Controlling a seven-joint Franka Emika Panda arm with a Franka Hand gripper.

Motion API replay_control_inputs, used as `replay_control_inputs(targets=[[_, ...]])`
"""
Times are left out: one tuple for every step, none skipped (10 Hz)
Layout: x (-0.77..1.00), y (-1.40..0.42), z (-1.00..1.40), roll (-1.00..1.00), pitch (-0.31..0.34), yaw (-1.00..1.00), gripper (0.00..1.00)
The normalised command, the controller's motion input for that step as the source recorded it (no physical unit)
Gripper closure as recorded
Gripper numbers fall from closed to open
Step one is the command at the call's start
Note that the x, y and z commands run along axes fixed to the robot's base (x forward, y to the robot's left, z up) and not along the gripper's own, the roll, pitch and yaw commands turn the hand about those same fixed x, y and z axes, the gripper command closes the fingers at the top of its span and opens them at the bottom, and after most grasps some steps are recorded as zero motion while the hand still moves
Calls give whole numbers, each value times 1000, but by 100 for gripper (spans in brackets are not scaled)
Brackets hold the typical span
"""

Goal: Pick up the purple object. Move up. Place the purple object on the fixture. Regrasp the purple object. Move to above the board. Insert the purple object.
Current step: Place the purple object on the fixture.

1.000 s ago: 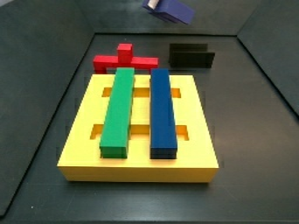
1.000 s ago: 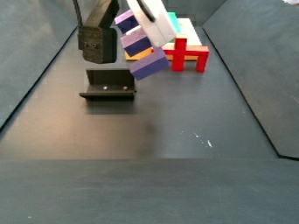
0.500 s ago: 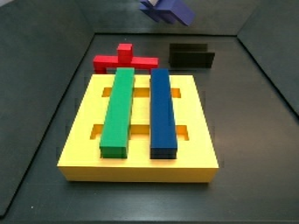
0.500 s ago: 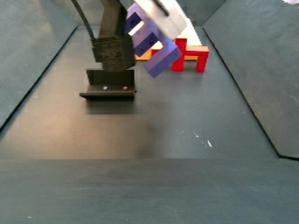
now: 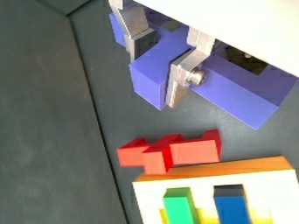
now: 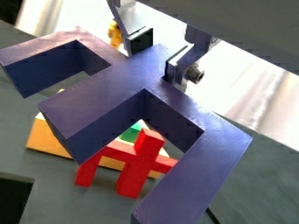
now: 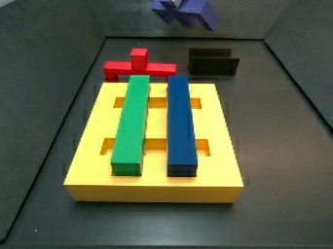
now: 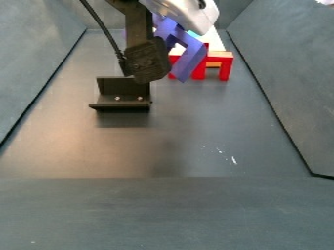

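Note:
The purple object [image 5: 222, 92] is a blocky indigo piece with a wide bar and a stub. It hangs in the air with my gripper [image 5: 160, 66] shut on it, the silver fingers [image 6: 184, 68] pressing its middle part from both sides. In a side view it shows only at the top edge [image 7: 186, 10], high above the floor. The black fixture [image 8: 121, 95] stands on the floor below and beside the gripper [image 8: 177, 37], and holds nothing. The yellow board [image 7: 156, 187] carries a green bar [image 7: 131, 122] and a blue bar [image 7: 181, 122].
A red cross-shaped block [image 7: 136, 66] lies on the floor between the board and the fixture [image 7: 215, 61]; it also shows under the held piece [image 6: 128, 162]. Dark sloping walls close in the floor on both sides.
My gripper has risen with the purple object and drifted away from the fixture toward the red cross and the board. The piece is now almost out of one side view's top edge.

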Motion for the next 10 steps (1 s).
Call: replay_control_inputs(targets=[[231,-94,-120,0,251,791,100],[220,-97,-129,0,251,800,100],[203,-66,-46,20,277,794,100],[189,-80,-74,0,294,794,100],[189,-83,-80,0,294,791,100],[277,-111,-186,0,249,780,100],[377,-114,-257,-14,214,717,100],[349,-94,-200,-63,197,711,100],[317,-103,-186,-57,191,737,100],[360,-91,-194,-31,143,740,100]])
